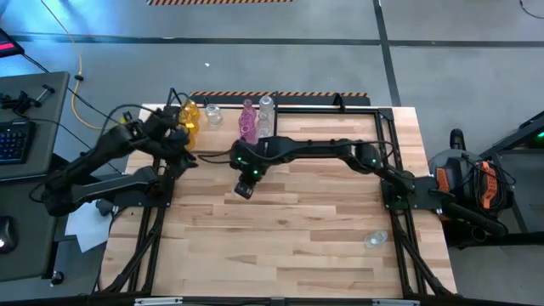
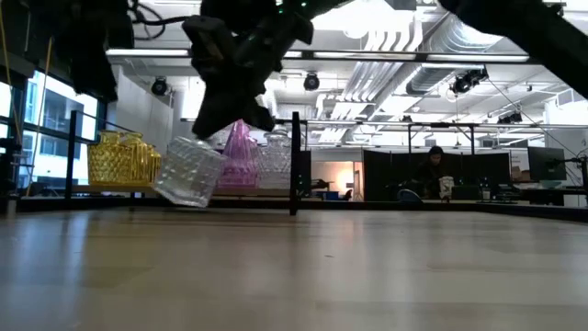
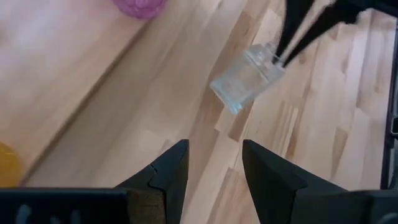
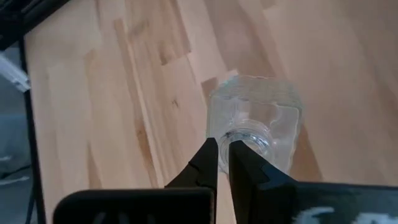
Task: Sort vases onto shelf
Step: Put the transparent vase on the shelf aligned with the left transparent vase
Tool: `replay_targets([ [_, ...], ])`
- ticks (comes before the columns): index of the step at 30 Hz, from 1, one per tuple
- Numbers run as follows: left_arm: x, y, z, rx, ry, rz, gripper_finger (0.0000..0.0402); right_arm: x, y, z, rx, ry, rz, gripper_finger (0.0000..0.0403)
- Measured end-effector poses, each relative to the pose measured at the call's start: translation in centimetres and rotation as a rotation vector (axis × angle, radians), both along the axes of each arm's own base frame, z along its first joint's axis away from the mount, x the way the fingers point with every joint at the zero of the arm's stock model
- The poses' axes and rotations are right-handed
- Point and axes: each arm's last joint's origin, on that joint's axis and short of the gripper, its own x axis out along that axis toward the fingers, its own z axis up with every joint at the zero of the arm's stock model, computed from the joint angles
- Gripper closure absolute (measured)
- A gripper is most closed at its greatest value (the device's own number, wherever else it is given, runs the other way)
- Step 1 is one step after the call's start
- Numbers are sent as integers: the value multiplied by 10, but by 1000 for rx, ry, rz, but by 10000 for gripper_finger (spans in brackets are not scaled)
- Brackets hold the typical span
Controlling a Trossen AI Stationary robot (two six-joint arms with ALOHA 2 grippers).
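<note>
A clear glass vase [image 4: 255, 121] is seen at the centre right of the frame, its rim pinched by the right gripper [image 4: 223, 152], whose dark fingers [image 4: 202, 168] rise from the bottom edge. Pale wooden tabletop [image 4: 124, 93] fills the rest; a black rod [image 4: 28, 106] runs down the left.

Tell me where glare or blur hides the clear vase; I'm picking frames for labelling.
Low view: bright ceiling lights backlight the scene, leaving the right gripper a dark silhouette, but the tilted clear vase stays readable. Left wrist view: the vase is soft and pale against the wood. Right wrist view: its neck rim is sharpest. High view: it hardly shows below the gripper.
</note>
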Motion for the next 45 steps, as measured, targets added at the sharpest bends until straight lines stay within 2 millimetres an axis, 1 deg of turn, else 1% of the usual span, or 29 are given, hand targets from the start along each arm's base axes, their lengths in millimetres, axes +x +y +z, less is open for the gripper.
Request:
replay_targets([
  [2,4,0,-14,-18,-14,12,261,6,0,-1,7,-16,25,403],
  [5,11,-1,-33,-45,-32,14,261,9,1,-2,13,-26,52,403],
  [7,17,-2,-41,-72,-49,17,261,10,1,-2,20,-23,58,403],
  [10,30,-4,-42,-75,-114,-6,261,10,1,-2,22,-24,61,403],
  [14,47,-12,-48,-96,-180,-40,261,9,0,-2,16,-29,74,403],
  [18,58,-22,-62,-75,-137,-46,261,9,0,-2,13,-27,79,403],
  [22,63,-33,-81,-79,-96,-37,261,7,-2,-3,15,-6,76,403],
  [29,74,-47,-104,-79,-177,22,261,4,-3,-4,19,21,94,403],
  [32,76,-50,-113,-97,-169,34,261,4,-3,-4,24,23,104,403],
  [45,97,-54,-132,-101,-136,45,261,3,-3,-3,19,26,109,403],
])
